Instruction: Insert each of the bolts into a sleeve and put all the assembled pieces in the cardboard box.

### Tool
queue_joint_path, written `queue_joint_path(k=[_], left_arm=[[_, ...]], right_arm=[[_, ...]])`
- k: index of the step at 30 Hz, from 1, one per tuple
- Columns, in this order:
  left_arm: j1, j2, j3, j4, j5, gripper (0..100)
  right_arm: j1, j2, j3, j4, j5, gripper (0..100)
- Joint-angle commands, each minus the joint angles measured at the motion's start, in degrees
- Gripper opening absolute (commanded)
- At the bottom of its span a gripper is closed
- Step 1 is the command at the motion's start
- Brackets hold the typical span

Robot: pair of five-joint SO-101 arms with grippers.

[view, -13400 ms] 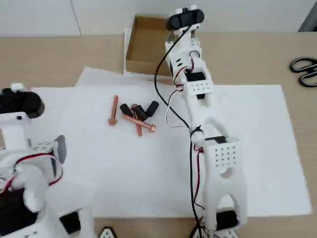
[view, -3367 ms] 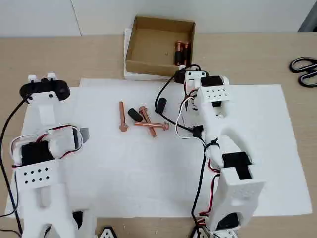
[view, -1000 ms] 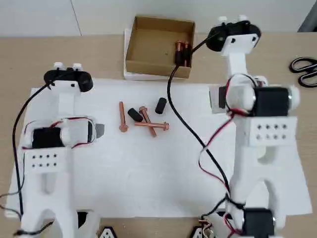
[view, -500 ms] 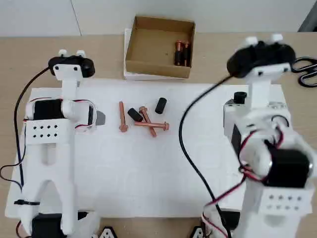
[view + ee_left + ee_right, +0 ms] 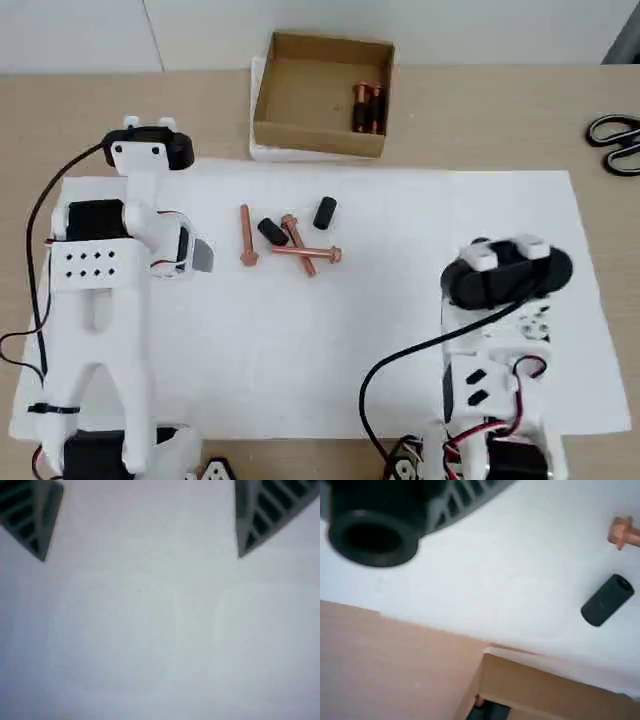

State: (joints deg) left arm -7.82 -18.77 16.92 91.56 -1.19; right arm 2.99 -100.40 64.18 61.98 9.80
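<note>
1. Bolts (image 5: 305, 253), three loose, lie near your left claw (image 5: 140, 556), its jaws wide apart above the white sheet (image 5: 300, 350).
2. Your right claw (image 5: 435, 515): you cannot tell whether it is apart or together.
3. Two sleeves (image 5: 272, 230) lie by the bolts; two assembled pieces (image 5: 367, 107) rest in the cardboard box (image 5: 320, 137).

No word, number or sign can be read in any view. The cardboard box (image 5: 300, 95) has plain brown walls, the white sheet (image 5: 330, 340) is unprinted, and the black sleeve (image 5: 372, 539) near the right wrist camera carries no legible mark.
</note>
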Motion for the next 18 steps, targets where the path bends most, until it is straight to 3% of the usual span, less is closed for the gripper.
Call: queue_joint_path(k=[1,9,18], left_arm=[[0.3,0.0,-2.7,0.4,-0.4,23],[0.3,0.4,-2.7,0.4,-0.2,23],[0.6,0.5,-2.7,-2.6,1.2,23]], right_arm=[[1.6,-3.6,2.1,-2.1,1.2,0.4],[1.5,2.5,-1.4,-1.1,2.1,0.4],[1.6,31.5,-21.9,7.1,1.8,0.4]])
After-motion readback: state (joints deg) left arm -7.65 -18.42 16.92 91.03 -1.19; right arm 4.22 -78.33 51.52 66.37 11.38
